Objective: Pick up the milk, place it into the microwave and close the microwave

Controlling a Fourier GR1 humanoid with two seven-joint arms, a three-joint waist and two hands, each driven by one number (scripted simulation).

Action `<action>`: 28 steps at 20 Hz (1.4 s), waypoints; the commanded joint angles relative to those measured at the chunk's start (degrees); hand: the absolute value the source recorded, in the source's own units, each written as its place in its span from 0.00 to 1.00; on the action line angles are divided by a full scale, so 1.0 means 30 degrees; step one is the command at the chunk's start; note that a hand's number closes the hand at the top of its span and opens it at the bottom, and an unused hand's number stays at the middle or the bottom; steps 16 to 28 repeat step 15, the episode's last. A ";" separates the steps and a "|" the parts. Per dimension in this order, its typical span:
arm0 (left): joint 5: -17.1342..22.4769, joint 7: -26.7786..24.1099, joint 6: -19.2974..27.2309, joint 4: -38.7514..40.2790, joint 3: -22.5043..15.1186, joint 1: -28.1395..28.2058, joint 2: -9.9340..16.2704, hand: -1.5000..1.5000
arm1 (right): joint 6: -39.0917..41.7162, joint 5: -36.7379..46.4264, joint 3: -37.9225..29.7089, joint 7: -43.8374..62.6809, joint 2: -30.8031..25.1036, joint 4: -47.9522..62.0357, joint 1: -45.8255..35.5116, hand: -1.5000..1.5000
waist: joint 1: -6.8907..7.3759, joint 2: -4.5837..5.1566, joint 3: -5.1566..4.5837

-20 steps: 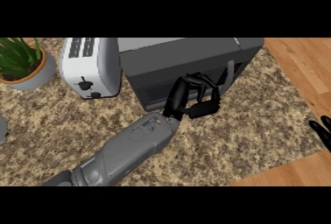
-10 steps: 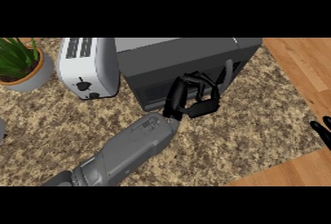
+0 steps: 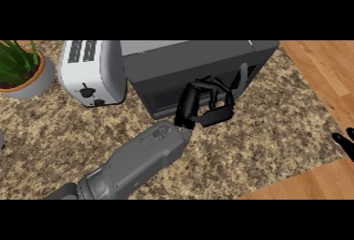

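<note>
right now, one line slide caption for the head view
Left hand against the front of the closed microwave, toaster and potted plant alongside on the granite counter.

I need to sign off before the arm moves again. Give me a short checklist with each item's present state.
1. Microwave door shut: looks ok, its front appears flush.
2. Milk inside: cannot tell, no milk shows anywhere.
3. Left hand at the door: ok, it is against the front beside the handle.
4. Left hand holding nothing: ok, nothing shows between its curled fingers.
5. Right hand out of the way: ok, at the view's right edge.
6. Toaster undisturbed: ok, upright beside the microwave.
</note>
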 commanded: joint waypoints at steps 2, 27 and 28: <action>0.0679 -0.0298 0.0243 0.2201 0.1387 -0.0921 0.0016 1.00 | 0.0354 -0.0316 0.0040 0.0149 -0.0291 -0.0149 0.0073 0.00 | -0.0160 0.0351 -0.0002; 0.1557 -0.1293 0.0437 0.2521 0.1079 -0.1196 0.0016 1.00 | 0.0257 -0.1082 0.0190 0.0617 -0.0669 -0.0884 0.0012 0.00 | -0.0261 0.0414 -0.0018; 0.1557 -0.1293 0.0437 0.2521 0.1079 -0.1196 0.0016 1.00 | 0.0257 -0.1082 0.0190 0.0617 -0.0669 -0.0884 0.0012 0.00 | -0.0261 0.0414 -0.0018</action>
